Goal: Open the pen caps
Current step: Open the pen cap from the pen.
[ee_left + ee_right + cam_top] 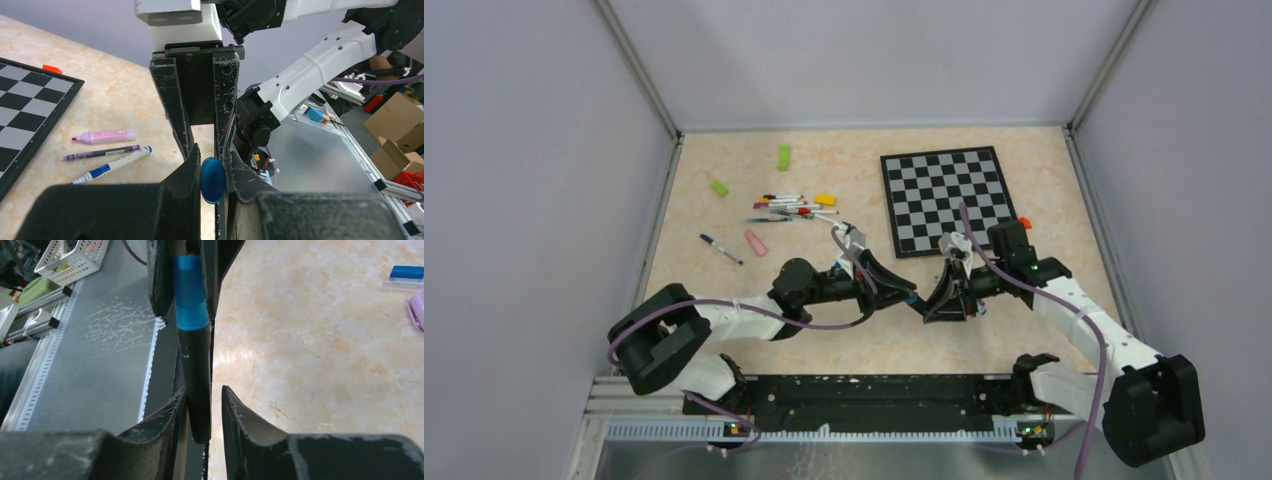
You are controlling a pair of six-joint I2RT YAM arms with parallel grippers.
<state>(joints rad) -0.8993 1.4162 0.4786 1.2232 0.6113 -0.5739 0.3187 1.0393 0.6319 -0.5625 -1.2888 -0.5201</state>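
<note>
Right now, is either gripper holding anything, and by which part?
Only the left gripper holds a pen. The left gripper clamps its blue cap, and the right gripper is open around the black barrel near the other end.

Overhead, we can see the black plastic pen [196, 380] between the left end effector [912, 298] and right end effector [937, 306]. From the right wrist, its blue cylindrical cap [189, 292] ends unseen at 12 o'clock; a pink plastic object [416, 310] is cut at 3 o'clock.
</note>
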